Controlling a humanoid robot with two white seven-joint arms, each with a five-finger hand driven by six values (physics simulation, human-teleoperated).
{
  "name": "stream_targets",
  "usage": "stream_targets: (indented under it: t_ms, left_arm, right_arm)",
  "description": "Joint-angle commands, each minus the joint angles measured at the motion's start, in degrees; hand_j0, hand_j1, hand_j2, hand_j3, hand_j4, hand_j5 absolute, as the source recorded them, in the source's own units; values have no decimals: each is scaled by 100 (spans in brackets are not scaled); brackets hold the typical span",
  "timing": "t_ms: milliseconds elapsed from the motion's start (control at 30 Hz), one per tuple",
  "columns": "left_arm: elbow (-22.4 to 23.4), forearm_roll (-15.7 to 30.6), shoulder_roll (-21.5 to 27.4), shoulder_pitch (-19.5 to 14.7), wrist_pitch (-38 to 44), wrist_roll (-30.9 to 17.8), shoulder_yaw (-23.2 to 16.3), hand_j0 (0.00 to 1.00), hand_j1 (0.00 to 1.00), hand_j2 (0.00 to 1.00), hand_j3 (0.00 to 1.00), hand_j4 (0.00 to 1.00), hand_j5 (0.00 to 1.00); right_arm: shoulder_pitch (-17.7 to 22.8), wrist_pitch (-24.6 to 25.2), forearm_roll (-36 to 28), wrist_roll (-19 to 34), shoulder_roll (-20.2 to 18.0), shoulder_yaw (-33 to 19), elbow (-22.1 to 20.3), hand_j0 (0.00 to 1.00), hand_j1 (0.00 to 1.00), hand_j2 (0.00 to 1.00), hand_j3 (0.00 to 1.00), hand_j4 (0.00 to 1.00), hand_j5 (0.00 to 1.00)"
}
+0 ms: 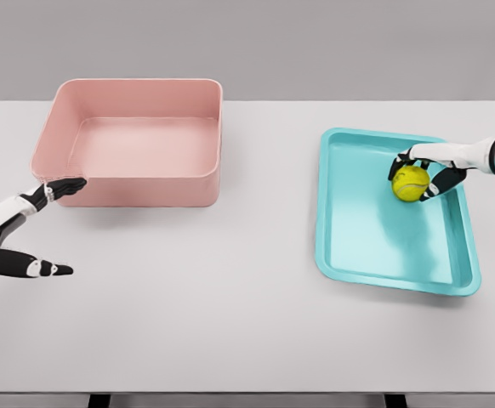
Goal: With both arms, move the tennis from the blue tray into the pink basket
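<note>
A yellow tennis ball point(410, 183) lies in the upper right part of the blue tray point(375, 246). My right hand point(423, 172) reaches in from the right edge and its black fingers curl around the ball from above and from the right side. The pink basket point(137, 140) stands at the back left of the table, with nothing in it. My left hand point(48, 225) hovers at the left edge, just in front of the basket's near left corner, fingers spread apart and holding nothing.
The white table point(230, 297) carries only the basket and the tray, with a wide gap between them. Its front edge runs along the bottom of the view.
</note>
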Motion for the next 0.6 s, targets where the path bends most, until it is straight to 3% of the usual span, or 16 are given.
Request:
stream_targets:
  t_ms: [0, 167, 267, 367, 567]
  left_arm:
    - [-6, 39, -12, 26, 4, 2, -50, 100, 100, 100, 100, 100, 100]
    - [29, 47, -82, 149, 4, 11, -33, 100, 100, 100, 100, 100, 100]
    - [64, -5, -469, 132, 4, -33, 46, 100, 100, 100, 100, 100, 100]
    - [125, -32, -486, 141, 4, -51, 11, 100, 100, 100, 100, 100, 100]
    - [292, -102, -513, 193, 4, -16, -15, 100, 100, 100, 100, 100, 100]
  right_arm:
    - [0, -91, -28, 0, 0, -5, -13, 39, 39, 39, 39, 39, 39]
    - [-167, -320, -72, 0, -70, -128, -101, 39, 39, 39, 39, 39, 39]
    - [-193, -328, -81, 0, -175, -541, -425, 39, 39, 39, 39, 39, 39]
    - [-167, -328, -81, 0, -184, -532, -1454, 38, 38, 38, 38, 38, 38]
    - [-106, -328, -98, 0, -140, -436, -2974, 37, 37, 37, 37, 37, 37]
